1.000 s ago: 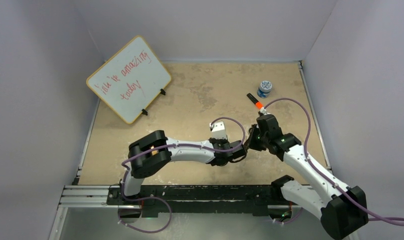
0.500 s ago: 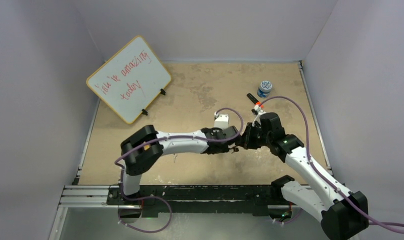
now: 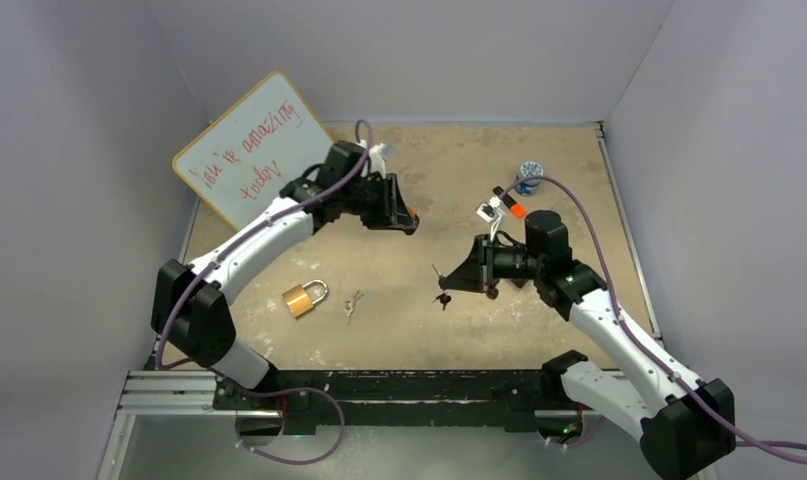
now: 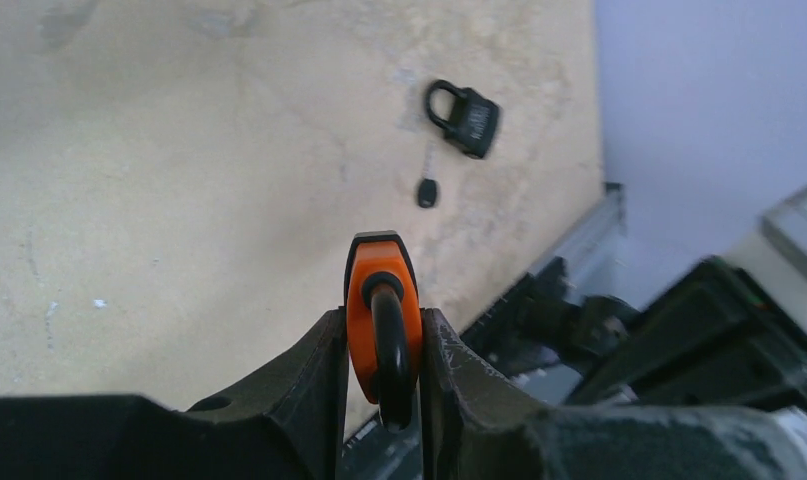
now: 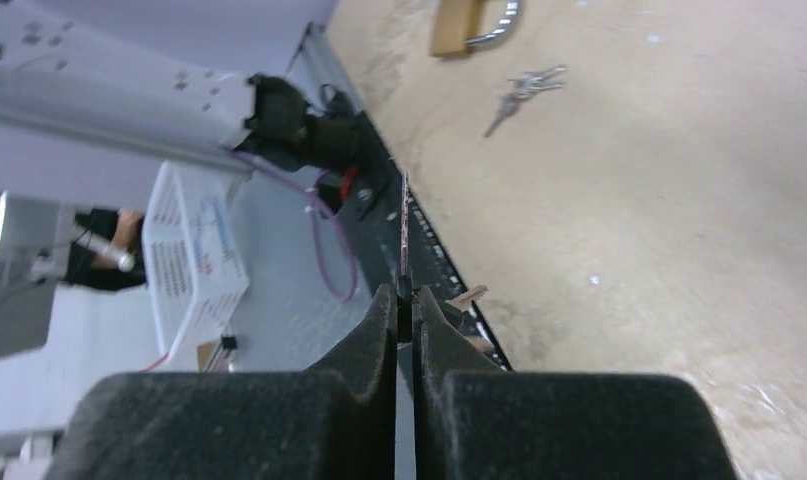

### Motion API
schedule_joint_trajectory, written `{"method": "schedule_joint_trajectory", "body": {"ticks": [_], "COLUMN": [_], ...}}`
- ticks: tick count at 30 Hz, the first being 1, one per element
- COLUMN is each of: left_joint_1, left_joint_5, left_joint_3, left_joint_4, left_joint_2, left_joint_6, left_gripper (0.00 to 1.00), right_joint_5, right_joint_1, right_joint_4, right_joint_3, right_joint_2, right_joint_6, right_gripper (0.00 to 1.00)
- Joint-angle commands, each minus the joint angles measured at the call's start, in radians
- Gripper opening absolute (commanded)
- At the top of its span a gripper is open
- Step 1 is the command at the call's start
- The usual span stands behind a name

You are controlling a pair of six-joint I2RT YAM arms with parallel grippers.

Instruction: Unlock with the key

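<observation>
Clamping orange padlock (image 4: 379, 258), black shackle (image 4: 391, 340), left jaws; thin key (image 5: 405, 232), right jaws.

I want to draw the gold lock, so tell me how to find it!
Start at the whiteboard with red writing, leaning at the far left. Come straight toward the near edge: the brass padlock lies flat on the tan table, with small silvery keys beside it. It is the only gold-coloured thing there, and it has a shiny silver shackle.

Keys (image 3: 353, 303) just R of padlock (image 3: 299, 299) (whiteboard (image 3: 256, 155) behind).
</observation>
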Motion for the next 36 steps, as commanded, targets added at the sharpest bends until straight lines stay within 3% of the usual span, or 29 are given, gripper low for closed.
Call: {"method": "schedule_joint_trajectory", "body": {"ticks": [1, 3, 6, 11, 13, 16, 21, 36], "left_joint_1": [0.121, 0.155, 0.183, 0.188, 0.188, 0.188, 0.188, 0.188], "left_joint_5": [0.575, 0.706, 0.859, 0.978, 1.006, 1.046, 1.096, 1.118], "left_joint_3": [0.09, 0.109, 0.087, -0.016, -0.022, -0.03, -0.102, -0.126], "left_joint_4": [-0.018, -0.016, 0.054, 0.443, 0.542, 0.569, 0.616, 0.554], "left_joint_2": [-0.052, -0.048, -0.05, -0.107, -0.121, -0.146, -0.195, -0.176], "left_joint_6": [-0.013, -0.057, -0.179, -0.526, -0.596, -0.606, -0.615, -0.641], "left_gripper": [0.0, 0.0, 0.0, 0.0, 0.0, 0.0, 0.0, 0.0], "right_joint_5": [-0.272, -0.343, -0.358, -0.366, -0.352, -0.308, -0.296, -0.38], "right_joint_1": [-0.002, -0.002, -0.003, -0.002, -0.003, -0.003, 0.002, 0.046], "right_joint_4": [0.206, 0.378, 0.359, 0.298, 0.297, 0.297, 0.499, 0.517], "right_joint_3": [0.036, 0.021, 0.071, 0.172, 0.188, 0.204, 0.163, 0.207], "right_joint_2": [-0.026, -0.054, -0.075, -0.042, -0.039, -0.036, -0.01, 0.092], "right_joint_6": [0.067, 0.158, 0.146, 0.141, 0.166, 0.213, 0.394, 0.327], "right_gripper": [0.0, 0.0, 0.0, 0.0, 0.0, 0.0, 0.0, 0.0]}}
